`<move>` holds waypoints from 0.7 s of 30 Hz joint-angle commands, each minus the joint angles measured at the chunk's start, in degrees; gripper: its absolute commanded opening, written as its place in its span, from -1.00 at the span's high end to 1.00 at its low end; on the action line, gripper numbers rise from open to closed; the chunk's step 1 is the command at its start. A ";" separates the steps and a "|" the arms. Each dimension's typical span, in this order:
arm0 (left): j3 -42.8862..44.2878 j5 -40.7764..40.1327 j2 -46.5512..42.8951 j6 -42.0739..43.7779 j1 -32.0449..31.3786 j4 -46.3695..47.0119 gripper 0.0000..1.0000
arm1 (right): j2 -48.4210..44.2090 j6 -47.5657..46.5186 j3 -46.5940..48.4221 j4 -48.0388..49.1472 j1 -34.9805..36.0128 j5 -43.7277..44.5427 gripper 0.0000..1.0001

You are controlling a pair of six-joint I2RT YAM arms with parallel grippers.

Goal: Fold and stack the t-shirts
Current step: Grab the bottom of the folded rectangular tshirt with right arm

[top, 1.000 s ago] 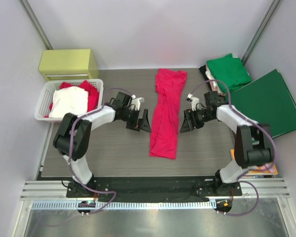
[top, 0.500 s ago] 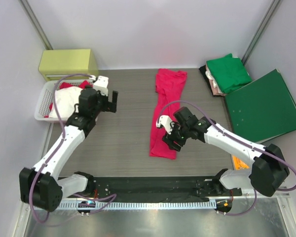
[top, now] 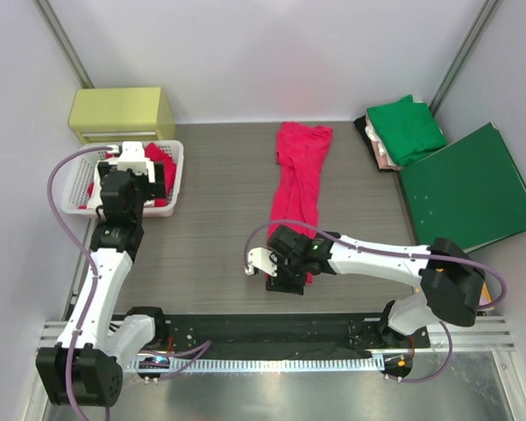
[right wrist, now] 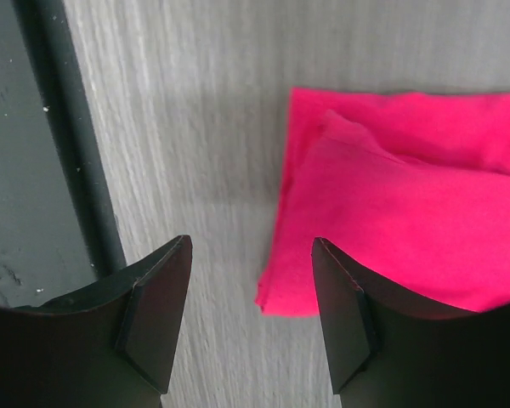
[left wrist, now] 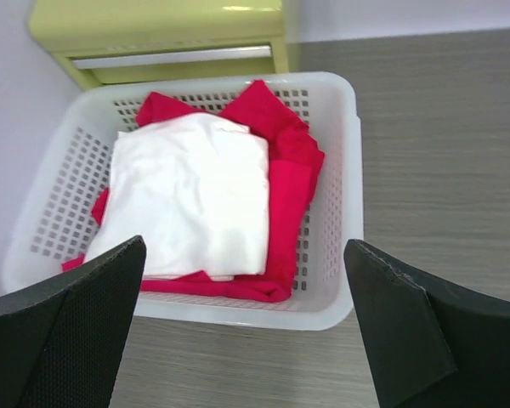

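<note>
A bright pinkish-red t-shirt [top: 296, 197] lies on the table as a long narrow strip, running from the back toward the front. My right gripper [top: 279, 281] hovers open over its near right corner; in the right wrist view that corner of the t-shirt [right wrist: 391, 195] lies between the spread fingers of the gripper [right wrist: 252, 246], untouched. A green t-shirt [top: 408, 127] lies folded at the back right on a pale one [top: 382, 154]. My left gripper [top: 133, 180] hangs wide open and empty above the white basket [top: 114, 213], the gripper [left wrist: 245, 246] framing it.
The basket [left wrist: 348, 170] holds a folded white cloth [left wrist: 195, 195] on red cloth [left wrist: 293, 170]. A yellow-green box [top: 123, 112] stands behind it. A stiff dark-green folder [top: 469, 189] lies at the right. A black rail [right wrist: 59, 136] runs along the table's front edge.
The left arm swung from the table's middle out to above the basket. The right arm went from the red t-shirt's right side round to its near end. The t-shirt has not moved.
</note>
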 commanded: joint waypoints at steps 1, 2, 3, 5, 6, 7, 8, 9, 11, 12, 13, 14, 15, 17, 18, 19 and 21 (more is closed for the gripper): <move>-0.58 1.47 -2.84 -0.14 1.67 2.07 -1.00 | 1.79 -0.80 1.45 3.67 1.13 0.87 -0.30; -0.67 1.64 -2.93 -0.14 1.84 2.16 -1.00 | 2.57 -0.71 1.27 4.46 1.31 0.78 -0.34; -0.58 1.73 -3.02 -0.40 2.28 2.16 -0.99 | 2.93 -0.36 0.84 4.91 1.66 0.69 -0.36; -0.49 2.52 -2.93 -0.75 2.46 1.81 -1.00 | 3.46 -0.27 0.57 5.61 2.10 1.04 -0.43; -0.49 2.61 -3.02 -0.93 2.37 1.55 -1.00 | 3.46 -0.62 0.13 5.88 2.02 1.31 -0.46; -0.49 3.13 -3.02 -1.01 2.46 1.63 -0.99 | 3.29 -0.80 -0.13 6.84 2.10 2.53 -0.51; -0.49 3.14 -2.93 -1.02 2.37 1.54 -1.00 | 3.02 -1.06 -0.92 7.37 2.10 2.97 -0.53; -0.40 3.23 -2.84 -1.10 2.46 1.54 -1.00 | 2.93 -1.24 -1.10 7.63 2.10 3.24 -0.53; -0.67 3.58 -2.84 -1.10 2.37 1.54 -0.99 | 3.19 -1.06 -1.71 8.60 2.10 3.51 -0.54; -0.67 3.49 -2.84 -1.10 3.94 1.54 -0.99 | 3.46 -1.06 -1.80 8.69 2.10 3.59 -0.54; -0.58 3.58 -2.93 -0.93 4.21 1.54 -1.00 | 3.72 -1.15 -1.98 9.21 2.10 3.68 -0.56; -0.58 3.58 -3.02 -0.84 4.30 1.46 -1.00 | 4.16 -1.41 -2.33 9.39 2.10 4.29 -0.57; -0.58 3.58 -3.19 -0.84 4.39 1.46 -0.99 | 4.68 -1.50 -2.50 9.74 2.10 4.56 -0.59; -0.58 3.67 -3.28 -0.66 4.57 1.37 -1.00 | 5.04 -1.50 -2.86 10.10 2.10 4.21 -0.63; -0.75 3.67 -3.28 -0.75 4.57 1.37 -1.00 | 5.13 -1.41 -3.03 10.36 2.10 3.86 -0.67; -0.84 3.75 -3.37 -0.75 4.65 1.46 -1.00 | 5.13 -1.24 -3.12 10.88 2.10 3.60 -0.68; -1.10 3.93 -3.19 -0.66 4.57 1.37 -1.00 | 5.22 -1.15 -3.47 11.50 2.02 3.68 -0.70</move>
